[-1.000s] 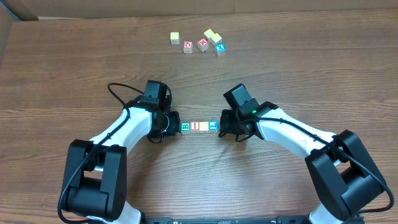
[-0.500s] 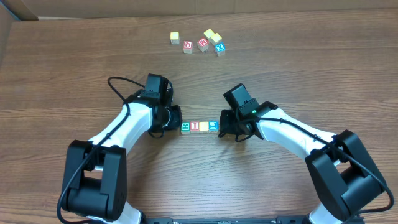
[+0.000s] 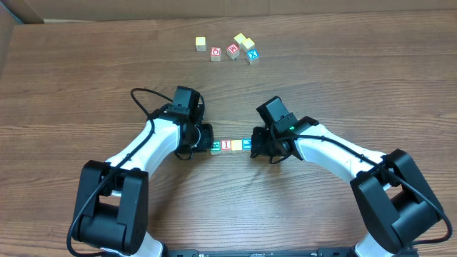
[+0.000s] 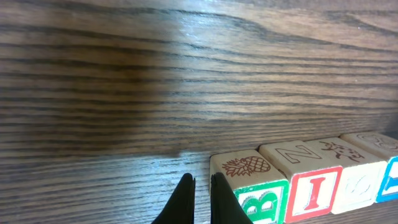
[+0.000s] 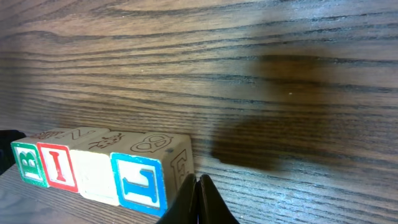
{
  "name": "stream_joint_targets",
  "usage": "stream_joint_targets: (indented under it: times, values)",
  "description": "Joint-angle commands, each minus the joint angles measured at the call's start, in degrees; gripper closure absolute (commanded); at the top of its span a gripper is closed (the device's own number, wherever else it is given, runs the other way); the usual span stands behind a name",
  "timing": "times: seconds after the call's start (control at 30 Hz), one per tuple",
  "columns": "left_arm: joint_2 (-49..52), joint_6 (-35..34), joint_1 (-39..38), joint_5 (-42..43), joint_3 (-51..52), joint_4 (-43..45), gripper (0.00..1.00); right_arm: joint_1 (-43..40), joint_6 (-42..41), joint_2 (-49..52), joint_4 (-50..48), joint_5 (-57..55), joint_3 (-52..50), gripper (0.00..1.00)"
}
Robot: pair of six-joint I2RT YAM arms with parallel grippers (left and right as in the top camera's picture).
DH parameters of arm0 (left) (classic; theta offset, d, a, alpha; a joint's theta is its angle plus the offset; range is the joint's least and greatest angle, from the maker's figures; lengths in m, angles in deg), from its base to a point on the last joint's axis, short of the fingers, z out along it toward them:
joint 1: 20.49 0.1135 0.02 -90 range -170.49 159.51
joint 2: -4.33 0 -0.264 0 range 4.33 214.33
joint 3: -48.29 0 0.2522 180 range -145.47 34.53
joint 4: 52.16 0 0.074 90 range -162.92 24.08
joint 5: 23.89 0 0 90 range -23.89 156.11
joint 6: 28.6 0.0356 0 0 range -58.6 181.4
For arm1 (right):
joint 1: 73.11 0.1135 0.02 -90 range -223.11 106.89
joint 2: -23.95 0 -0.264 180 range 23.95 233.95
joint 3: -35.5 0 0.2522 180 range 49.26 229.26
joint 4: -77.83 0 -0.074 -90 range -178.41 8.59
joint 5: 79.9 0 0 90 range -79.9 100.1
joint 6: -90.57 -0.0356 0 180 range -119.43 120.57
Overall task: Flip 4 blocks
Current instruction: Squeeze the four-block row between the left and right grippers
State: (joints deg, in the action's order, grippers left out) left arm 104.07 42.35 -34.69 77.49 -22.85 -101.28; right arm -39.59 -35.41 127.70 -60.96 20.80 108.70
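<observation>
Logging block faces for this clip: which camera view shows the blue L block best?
Right wrist: the blue L block sits closest, letter face and engraved top clear, beside the shut right gripper. Left wrist catches only a blue sliver at the frame edge; overhead shows a tiny blue square.

In the row, the first block [image 5: 28, 163] is showing a green B on its framed face. The second block [image 5: 59, 167] is showing a red I, and its top is carrying an outlined letter, either Z or N. The end block [image 5: 140, 182] is showing a blue L, with an outlined E on its side. Far off, a loose cube [image 3: 252, 54] is showing a blue X.
</observation>
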Motion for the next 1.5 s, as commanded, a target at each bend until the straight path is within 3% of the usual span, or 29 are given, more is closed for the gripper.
stream_joint_targets:
  times: [0.0,1.33,1.47]
  values:
    - [-0.6,1.3,-0.6,0.4,-1.1,-0.4,0.96,0.3,-0.3,-1.4,-0.2,0.6,-0.2,0.96]
    - [-0.6,0.9,-2.3,-1.5,-0.9,2.8,0.96,2.1,-0.3,-1.3,-0.2,1.0,-0.2,0.96]
    - [-0.6,0.9,-2.3,-1.5,-0.9,3.1,0.96,2.6,-3.6,-1.3,0.1,1.0,-0.2,0.96]
